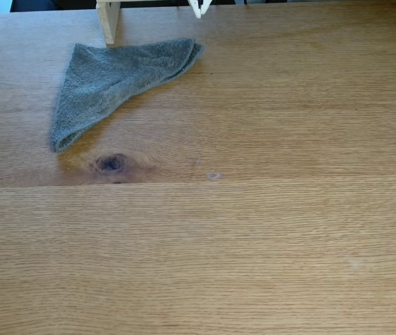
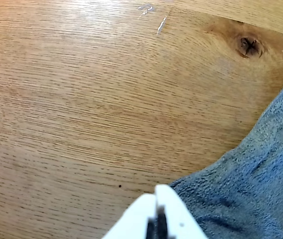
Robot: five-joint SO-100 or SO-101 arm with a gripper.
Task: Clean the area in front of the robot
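Fixed view: wide oak worktop with a dark knot left of centre and a plank seam running straight across just under it. A grey cloth lies folded into a rough triangle at upper left, flat on the wood, its long point reaching down toward the knot; it looks parked there as the wiping tool, within reach of the arm. A small pale smear sits right of the knot, probably what needs wiping. A pale wooden post stands at the top edge, just behind the cloth's upper edge. The white claw tips poke in at the top edge, above and just right of the cloth's right corner, not touching it as far as this view shows. Wrist view: claw at bottom centre, its white fingers pressed together with nothing between them. The cloth fills the lower right, its edge right beside the tips, so the claw looks lined up over the corner for a pick. Knot at upper right, glinting smear at top. Judgement: cloth not grasped yet, wiping not started; the claw must open before it can pinch the corner.
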